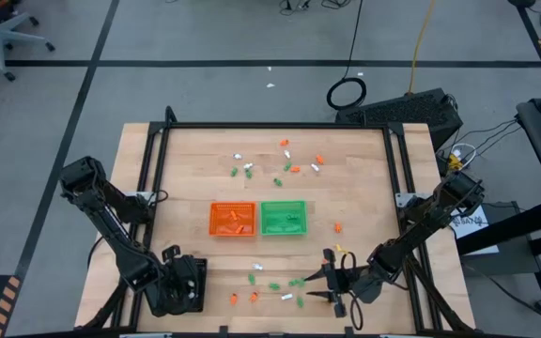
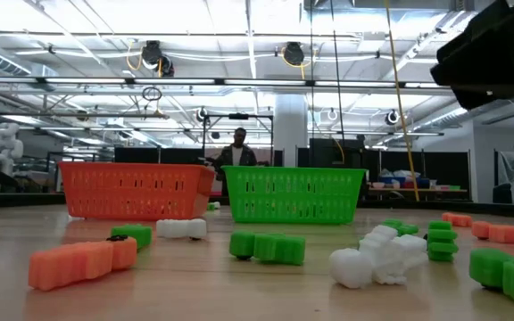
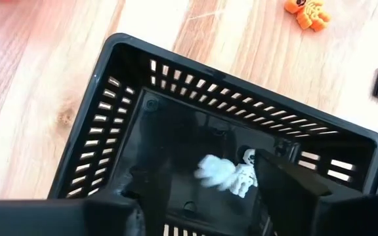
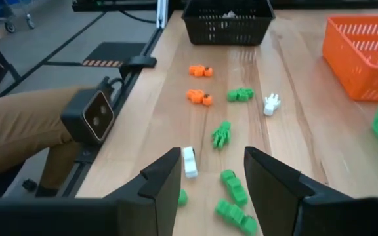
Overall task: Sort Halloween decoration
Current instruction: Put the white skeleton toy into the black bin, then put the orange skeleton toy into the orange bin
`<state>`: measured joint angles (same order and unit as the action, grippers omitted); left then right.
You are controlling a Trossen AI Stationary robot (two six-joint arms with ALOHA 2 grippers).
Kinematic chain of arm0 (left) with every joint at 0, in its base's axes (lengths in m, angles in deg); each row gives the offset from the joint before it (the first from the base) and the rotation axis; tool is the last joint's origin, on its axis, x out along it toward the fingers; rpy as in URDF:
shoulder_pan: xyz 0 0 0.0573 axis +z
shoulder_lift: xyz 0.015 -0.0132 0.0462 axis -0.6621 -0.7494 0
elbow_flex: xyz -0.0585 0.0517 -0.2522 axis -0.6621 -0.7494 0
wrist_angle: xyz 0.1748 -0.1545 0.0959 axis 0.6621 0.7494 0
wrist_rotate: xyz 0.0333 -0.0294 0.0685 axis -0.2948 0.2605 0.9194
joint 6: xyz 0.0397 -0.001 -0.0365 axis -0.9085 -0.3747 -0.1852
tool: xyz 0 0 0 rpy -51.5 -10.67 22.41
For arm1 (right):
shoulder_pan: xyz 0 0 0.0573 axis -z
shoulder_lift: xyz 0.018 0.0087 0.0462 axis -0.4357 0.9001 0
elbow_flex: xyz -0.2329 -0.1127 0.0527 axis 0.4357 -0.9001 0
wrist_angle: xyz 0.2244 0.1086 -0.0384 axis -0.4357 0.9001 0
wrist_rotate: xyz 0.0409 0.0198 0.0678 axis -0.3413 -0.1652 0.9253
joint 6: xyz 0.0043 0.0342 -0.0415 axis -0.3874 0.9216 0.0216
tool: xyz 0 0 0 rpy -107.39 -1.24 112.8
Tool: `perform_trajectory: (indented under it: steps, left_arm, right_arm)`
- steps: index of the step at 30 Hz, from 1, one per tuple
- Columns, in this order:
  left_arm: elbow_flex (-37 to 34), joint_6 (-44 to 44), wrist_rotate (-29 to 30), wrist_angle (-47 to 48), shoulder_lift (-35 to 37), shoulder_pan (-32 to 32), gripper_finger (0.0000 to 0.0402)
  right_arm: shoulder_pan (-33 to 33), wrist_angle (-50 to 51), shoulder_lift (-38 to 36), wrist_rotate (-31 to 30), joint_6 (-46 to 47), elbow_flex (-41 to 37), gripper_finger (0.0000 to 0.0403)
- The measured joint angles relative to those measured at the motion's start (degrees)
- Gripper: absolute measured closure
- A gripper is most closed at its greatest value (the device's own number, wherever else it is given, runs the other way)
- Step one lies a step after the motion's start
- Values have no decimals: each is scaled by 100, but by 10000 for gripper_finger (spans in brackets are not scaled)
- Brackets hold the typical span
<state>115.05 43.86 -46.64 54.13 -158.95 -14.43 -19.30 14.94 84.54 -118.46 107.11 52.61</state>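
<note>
Wooden table [image 1: 364,202]: left gripper [image 3: 225,196] open over black tray [image 3: 130,118], skeleton [image 3: 231,174] dropping; right gripper [image 4: 212,180] open, may scatter trinkets [image 4: 231,190].

Bright ceiling lights [image 2: 239,22] are flooding the room evenly and glaring white above the orange basket [image 2: 132,190]. The tabletop [image 1: 195,164] is showing only soft shadows. Inside the black basket [image 3: 130,124], a white trinket [image 3: 225,172] is blurring.

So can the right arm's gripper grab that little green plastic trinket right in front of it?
Probably yes: the right gripper is open, and the little green plastic trinket lies on bare wood between its fingers, with nothing over it.
</note>
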Motion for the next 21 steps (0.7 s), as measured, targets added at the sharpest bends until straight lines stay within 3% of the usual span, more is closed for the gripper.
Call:
perform_trajectory:
  steps: [8,13,15,21]
  left_arm:
    - [20,-155,43,15,0,-11,154]
    - [208,-164,193,15,0,-11,153]
    - [316,-159,581,-1,0,-29,153]
    - [479,-802,2811,-377,4,-161,153]
  right_arm:
    - [0,591,-111,181,-316,-2,252]
    - [48,1605,-660,-94,204,-4,252]
    - [49,1937,-854,-323,465,2,252]
    - [-22,2831,-853,-617,1332,0,252]
